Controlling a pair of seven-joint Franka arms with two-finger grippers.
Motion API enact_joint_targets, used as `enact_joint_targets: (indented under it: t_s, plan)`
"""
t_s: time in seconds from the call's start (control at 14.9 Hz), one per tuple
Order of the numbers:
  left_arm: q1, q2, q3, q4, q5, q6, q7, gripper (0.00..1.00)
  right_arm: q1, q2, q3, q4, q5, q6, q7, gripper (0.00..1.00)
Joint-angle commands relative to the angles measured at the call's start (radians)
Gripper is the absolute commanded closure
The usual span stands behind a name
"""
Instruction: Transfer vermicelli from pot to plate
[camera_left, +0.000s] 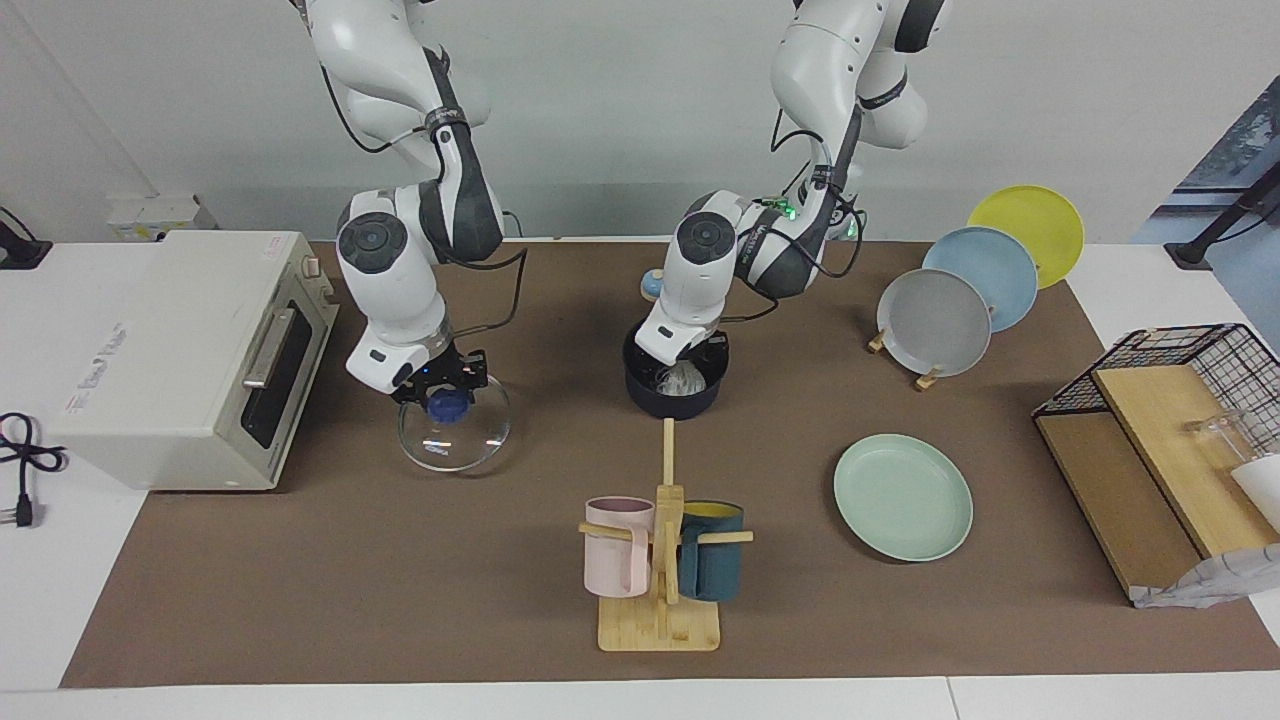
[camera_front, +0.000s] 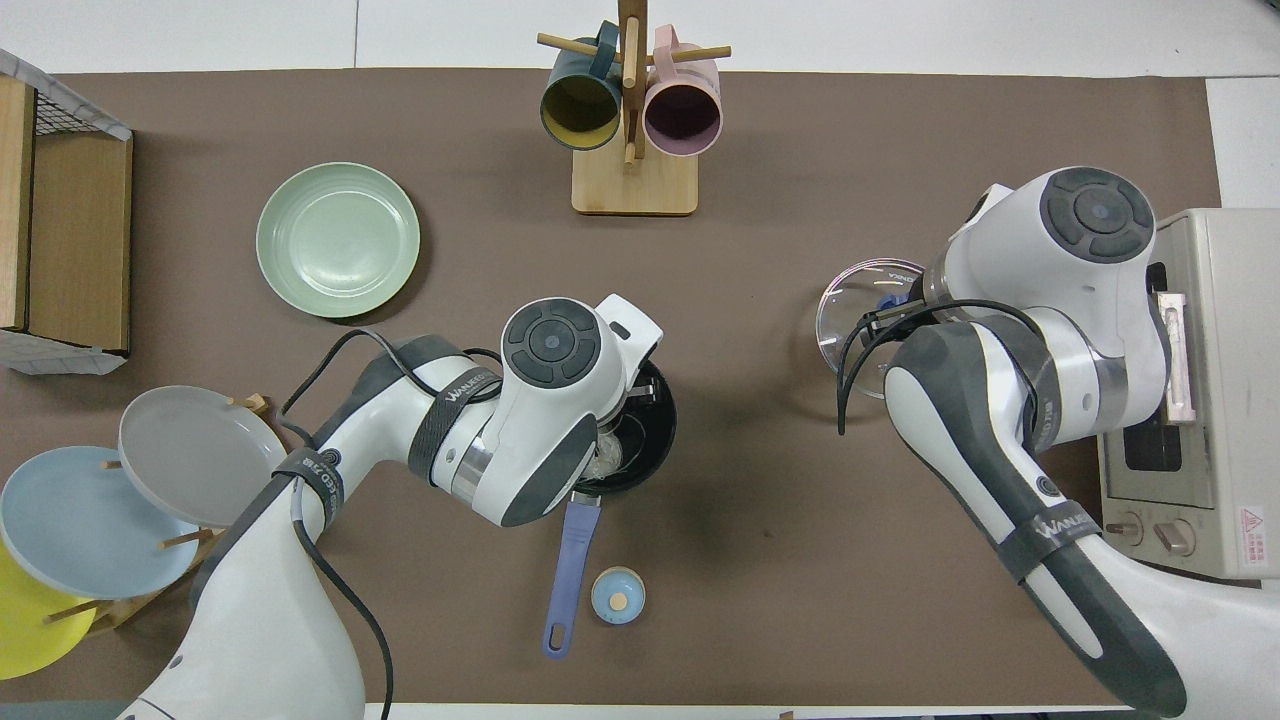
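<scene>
The dark navy pot stands on the brown mat midway between the two arms, its blue handle pointing toward the robots. The whitish vermicelli lies inside it and also shows in the overhead view. My left gripper reaches down into the pot, right over the vermicelli. The mint-green plate lies empty, farther from the robots and toward the left arm's end. My right gripper is shut on the blue knob of a glass lid and holds it just over the mat beside the oven.
A toaster oven stands at the right arm's end. A wooden mug rack with a pink and a teal mug stands farther out than the pot. Grey, blue and yellow plates lean in a rack. A wire basket stands at the left arm's end. A small blue disc lies by the handle.
</scene>
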Motion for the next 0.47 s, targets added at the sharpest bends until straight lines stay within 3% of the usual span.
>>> enact_joint_targets:
  t_s: [0.0, 0.2, 0.4]
  plan:
    - [-0.026, -0.014, 0.019, -0.022, -0.016, 0.01, -0.011, 1.0, -0.037, -0.033, 0.011, -0.05, -0.013, 0.041, -0.036, 0.49]
    - [-0.017, -0.022, 0.02, -0.011, -0.016, 0.0, -0.008, 1.0, -0.037, -0.034, 0.011, -0.087, -0.013, 0.084, -0.033, 0.49]
    - [0.012, -0.088, 0.025, 0.052, -0.016, -0.144, 0.0, 1.0, -0.04, -0.045, 0.011, -0.135, -0.013, 0.129, -0.036, 0.49]
